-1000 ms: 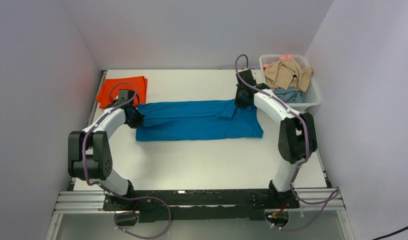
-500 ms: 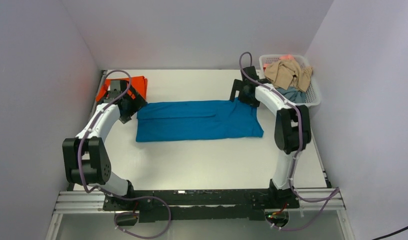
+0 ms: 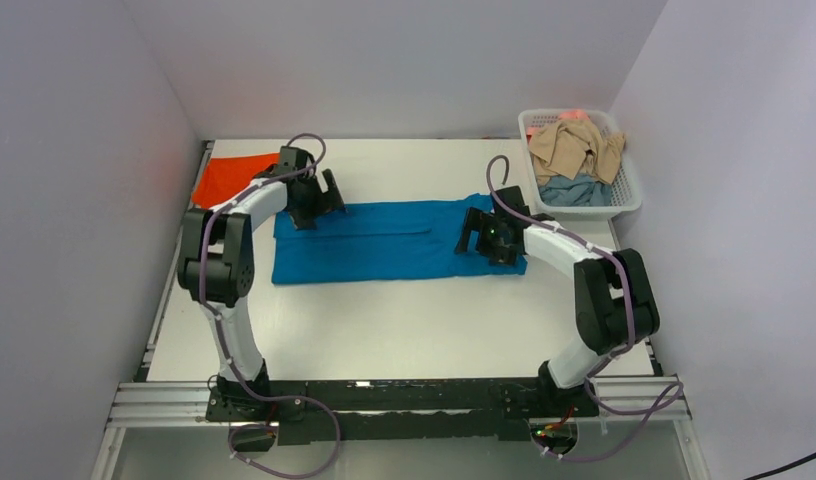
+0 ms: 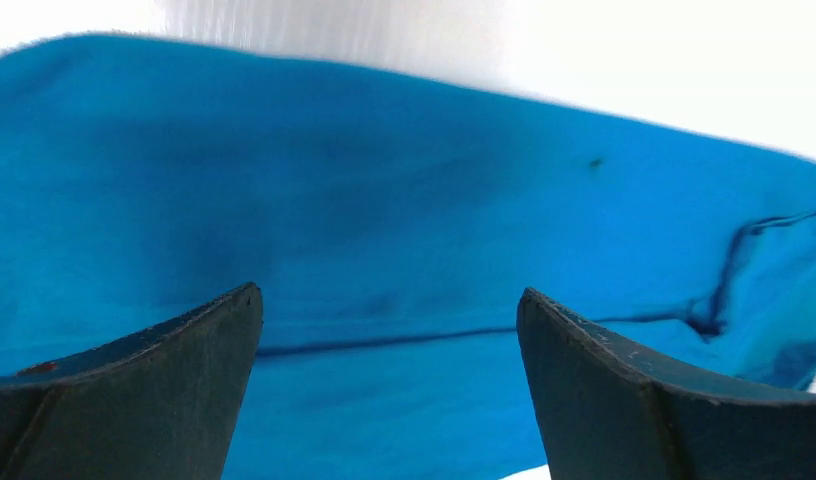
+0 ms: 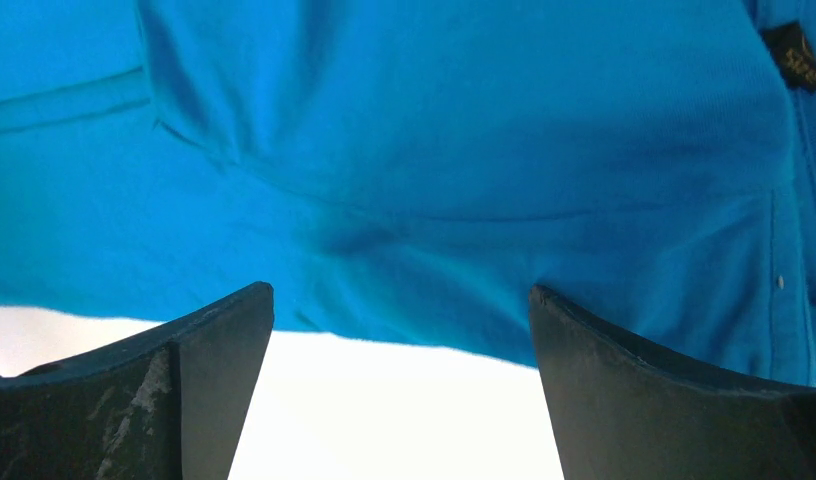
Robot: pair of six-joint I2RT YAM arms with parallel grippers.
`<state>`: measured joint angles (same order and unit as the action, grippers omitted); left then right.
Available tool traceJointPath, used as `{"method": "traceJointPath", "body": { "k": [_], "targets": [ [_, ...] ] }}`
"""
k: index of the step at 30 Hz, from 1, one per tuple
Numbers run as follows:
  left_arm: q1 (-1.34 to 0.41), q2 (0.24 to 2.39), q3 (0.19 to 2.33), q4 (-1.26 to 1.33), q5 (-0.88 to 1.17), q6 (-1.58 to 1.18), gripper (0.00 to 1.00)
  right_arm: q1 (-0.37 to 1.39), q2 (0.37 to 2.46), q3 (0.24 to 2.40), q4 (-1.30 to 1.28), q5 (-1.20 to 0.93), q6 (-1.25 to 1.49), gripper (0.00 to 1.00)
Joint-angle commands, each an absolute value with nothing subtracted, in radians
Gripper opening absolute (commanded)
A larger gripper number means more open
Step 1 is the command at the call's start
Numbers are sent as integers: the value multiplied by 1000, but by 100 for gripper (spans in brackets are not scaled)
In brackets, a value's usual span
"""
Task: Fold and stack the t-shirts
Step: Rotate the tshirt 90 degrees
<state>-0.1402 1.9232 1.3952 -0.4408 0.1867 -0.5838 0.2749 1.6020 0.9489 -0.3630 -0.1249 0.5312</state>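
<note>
The teal-blue t-shirt lies on the table as a long flat strip folded lengthwise. My left gripper hovers over its far left corner, open, with only blue cloth showing between the fingers. My right gripper is over the strip's right part, also open. In the right wrist view it straddles the shirt's edge and bare white table. A dark label shows on the cloth. The orange-red t-shirt lies folded at the far left, partly hidden by the left arm.
A white basket stands at the back right corner, holding a beige garment over a grey-blue one. Grey walls close in the table on the left, back and right.
Both grippers have opened and let go of the teal shirt. The left arm swung from the strip's left end toward its far left corner. The right arm came forward from the far right corner.
</note>
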Motion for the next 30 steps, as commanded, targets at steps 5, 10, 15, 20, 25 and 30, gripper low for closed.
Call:
{"method": "traceJointPath", "body": {
  "k": [5,10,15,20,25,30],
  "targets": [
    [-163,1950,1286,-462,242,-585,99,206,1843,1158,-307,-66,576,100],
    [-241,1790,976,-382,358,-684,100,176,2075,1443,-327,-145,543,100],
    [-412,1576,665,-234,446,-909,100,180,2339,1775,-348,-288,496,100],
    [-596,1486,659,-164,332,-1066,100,217,2577,2133,-366,-430,515,100],
    [-686,1533,713,-146,290,-1132,99,250,2719,2282,-251,-445,623,100],
    [-719,1534,724,-130,292,-1144,99,260,2747,2322,-183,-406,673,100]
  ]
}}
